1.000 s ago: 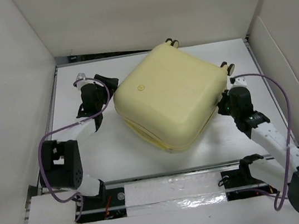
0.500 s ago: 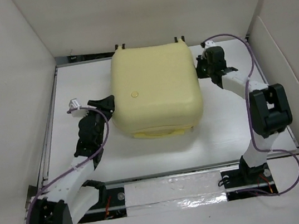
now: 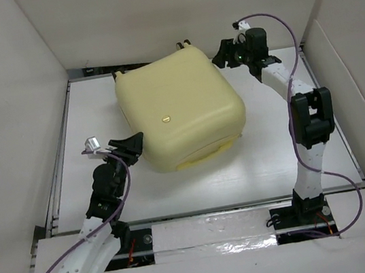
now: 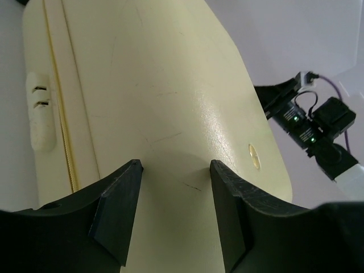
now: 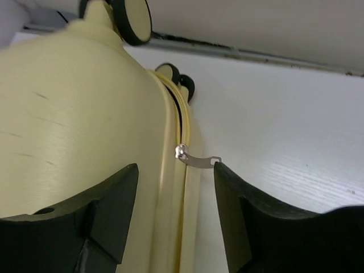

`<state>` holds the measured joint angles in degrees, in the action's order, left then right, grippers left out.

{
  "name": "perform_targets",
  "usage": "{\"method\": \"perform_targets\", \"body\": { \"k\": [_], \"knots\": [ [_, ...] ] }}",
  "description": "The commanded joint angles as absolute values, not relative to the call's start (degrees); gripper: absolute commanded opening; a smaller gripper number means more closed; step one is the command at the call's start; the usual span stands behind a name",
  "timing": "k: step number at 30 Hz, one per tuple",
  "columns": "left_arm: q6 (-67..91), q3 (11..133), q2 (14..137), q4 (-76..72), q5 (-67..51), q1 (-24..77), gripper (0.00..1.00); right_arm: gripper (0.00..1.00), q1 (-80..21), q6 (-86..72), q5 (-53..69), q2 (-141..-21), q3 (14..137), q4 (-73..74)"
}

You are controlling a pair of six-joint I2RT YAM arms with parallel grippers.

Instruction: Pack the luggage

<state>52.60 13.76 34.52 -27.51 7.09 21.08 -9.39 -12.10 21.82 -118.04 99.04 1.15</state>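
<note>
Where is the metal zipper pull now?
In the right wrist view, the zipper pull sticks out from the luggage seam, just ahead of the open right gripper.

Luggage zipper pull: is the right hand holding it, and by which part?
No. The right hand stands open; the zipper pull sticks out ungripped between its fingers, at the luggage seam.

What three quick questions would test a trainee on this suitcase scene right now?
1. True or false: the luggage lies wide open with its lining showing.
2. In the right wrist view, what sits between the fingers of the right end effector? A) a caster wheel B) the zipper pull C) a carry handle
3. Short answer: do the jaws of the left end effector stand open or shut?
Key: 1 false; 2 B; 3 open.
</note>
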Motion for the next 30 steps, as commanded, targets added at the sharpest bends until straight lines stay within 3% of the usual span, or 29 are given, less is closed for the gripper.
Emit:
{"method": "perform_targets", "body": {
  "k": [1, 5, 8, 9, 10, 12, 14, 17, 18, 19, 20, 22, 30],
  "knots": [
    [50.19, 14.76, 31.47, -17.86, -0.53, 23.29, 0.49, 0.71, -11.08, -13.62, 34.35, -113.75, 101.79, 0.90],
    [48.78, 19.06, 27.78, -15.12, -0.53, 23.29, 0.56, 0.80, -5.72, -15.82, 40.07, -104.18, 91.79, -6.66],
    [47.99, 19.95, 24.88, -13.28, 1.75, 23.29, 0.57, 0.78, -2.38, -16.52, 41.57, -89.82, 75.28, -14.39],
    [47.90, 20.04, 24.00, -12.58, 2.37, 23.29, 0.56, 0.67, -2.37, -16.70, 41.14, -85.39, 70.28, -16.15],
    [47.90, 19.95, 23.73, -10.92, 4.11, 23.29, 0.55, 0.29, -2.37, -17.05, 39.83, -80.90, 65.00, -20.44],
    [49.29, 19.16, 23.47, -8.71, 6.23, 23.29, 0.52, 0.00, -5.43, -15.92, 37.10, -67.19, 48.40, -23.89],
    [51.41, 16.98, 23.03, -6.07, 9.05, 23.29, 0.46, 0.00, -10.34, -14.60, 31.84, -58.93, 33.67, -26.62],
    [52.73, 15.82, 22.06, -4.05, 10.46, 23.29, 0.43, 0.00, -12.83, -14.94, 27.26, -46.96, 21.40, -32.77],
    [53.08, 15.82, 21.63, -3.26, 10.98, 23.29, 0.42, 0.06, -12.83, -15.20, 26.90, -44.93, 16.49, -32.78],
    [53.26, 15.65, 21.36, -1.95, 12.03, 23.29, 0.42, 0.28, -11.96, -15.12, 26.89, -41.95, 14.87, -32.09],
    [53.44, 15.30, 21.10, -1.24, 12.65, 23.29, 0.41, 0.37, -11.95, -15.29, 28.20, -41.14, 13.55, -32.60],
    [54.75, 15.03, 20.74, 0.69, 14.23, 22.76, 0.39, 0.46, -11.43, -15.64, 29.00, -40.87, 11.08, -34.36],
    [53.26, 15.21, 24.77, 0.35, 11.96, 22.76, 0.36, 0.43, -9.76, -13.54, 26.62, -46.22, 10.90, -35.41]
  ]
}}
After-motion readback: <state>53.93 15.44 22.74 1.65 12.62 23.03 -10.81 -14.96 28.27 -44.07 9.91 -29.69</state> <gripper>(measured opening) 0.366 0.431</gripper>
